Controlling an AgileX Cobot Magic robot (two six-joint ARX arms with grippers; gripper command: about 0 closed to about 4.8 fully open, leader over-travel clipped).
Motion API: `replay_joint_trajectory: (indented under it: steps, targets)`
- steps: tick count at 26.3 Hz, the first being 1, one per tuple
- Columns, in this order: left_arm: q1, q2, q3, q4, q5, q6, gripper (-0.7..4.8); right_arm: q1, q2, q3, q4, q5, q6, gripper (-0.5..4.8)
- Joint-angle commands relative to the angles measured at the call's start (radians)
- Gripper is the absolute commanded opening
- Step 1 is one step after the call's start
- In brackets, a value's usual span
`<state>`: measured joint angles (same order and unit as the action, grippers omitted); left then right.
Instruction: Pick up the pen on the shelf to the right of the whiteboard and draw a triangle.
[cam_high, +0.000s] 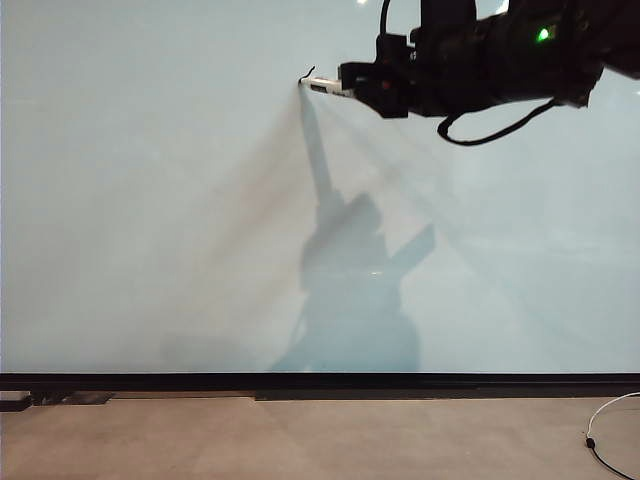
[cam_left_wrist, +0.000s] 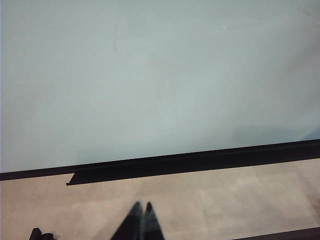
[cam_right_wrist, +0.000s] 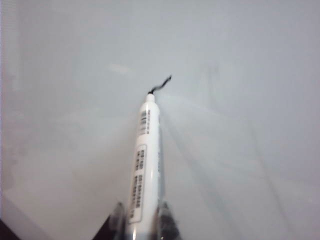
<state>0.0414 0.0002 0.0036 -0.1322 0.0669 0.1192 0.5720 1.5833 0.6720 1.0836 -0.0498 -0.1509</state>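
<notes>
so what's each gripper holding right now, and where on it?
Right gripper: shut on the pen, gripped at the barrel's rear end, tip against the whiteboard. Left gripper: shut, holding nothing, low near the floor.

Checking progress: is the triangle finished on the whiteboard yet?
No: only a short black stroke sits at the pen tip on the whiteboard.

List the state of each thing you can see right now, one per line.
pen: held, tip on the board.
whiteboard: upright, nearly blank.
triangle: only a short black stroke so far.
right pincer: shut on the pen, up at the board.
left pincer: shut, empty, low near the floor.
</notes>
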Motion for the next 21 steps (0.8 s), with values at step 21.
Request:
replay_joint_trajectory:
  steps: [21]
  targets:
    - [0.000,0.000,0.003,0.006,0.000,0.001,-0.05,-0.002,0.252,0.057,0.052,-0.086,0.102,-0.05]
